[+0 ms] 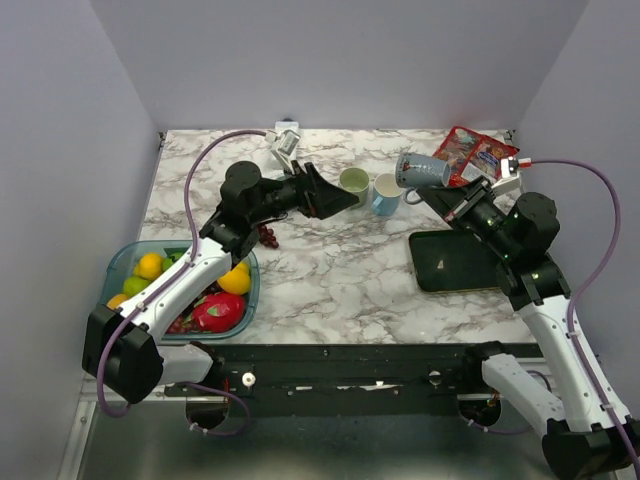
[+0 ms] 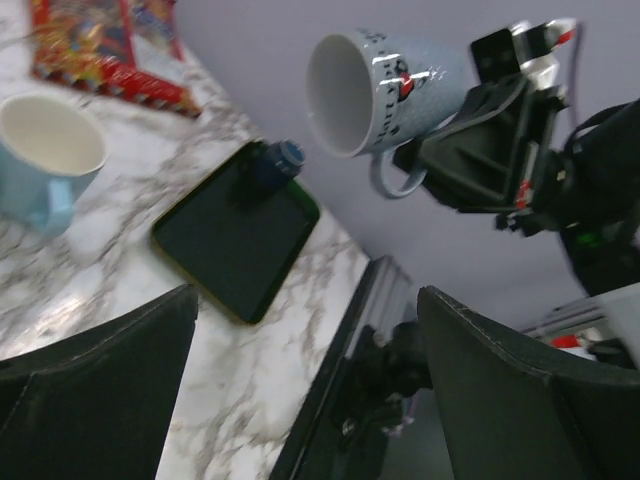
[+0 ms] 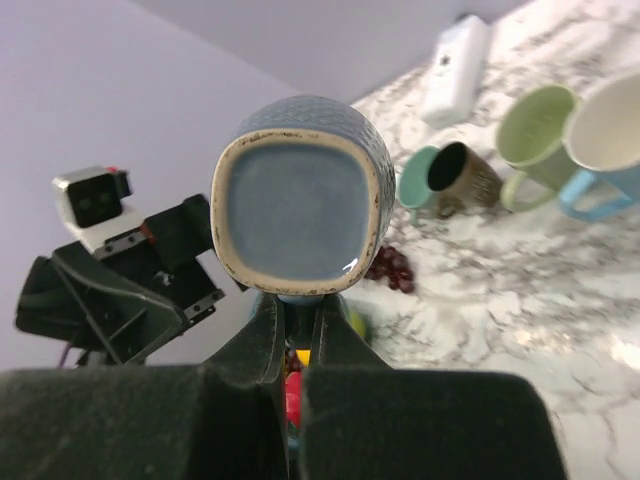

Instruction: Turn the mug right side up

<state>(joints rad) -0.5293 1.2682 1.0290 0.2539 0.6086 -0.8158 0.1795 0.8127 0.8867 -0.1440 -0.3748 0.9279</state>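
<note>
A grey-blue mug (image 1: 420,170) hangs in the air on its side above the table's back right, its mouth toward the left arm. My right gripper (image 1: 440,193) is shut on its handle. In the right wrist view I see the mug's base (image 3: 300,205) above the closed right gripper (image 3: 300,312). In the left wrist view the mug's white inside (image 2: 350,95) faces the camera. My left gripper (image 1: 345,200) is open and empty, held above the table next to the green mug; it shows wide open in its own view (image 2: 310,400).
A green mug (image 1: 353,182) and a light blue mug (image 1: 386,193) stand upright mid-table. A dark tray (image 1: 455,262) lies right. A red snack packet (image 1: 470,155) is behind. A fruit basket (image 1: 118,262), grapes (image 1: 268,236) and a white box (image 1: 287,140) are left. A brown mug and a teal mug (image 3: 447,178) stand upright.
</note>
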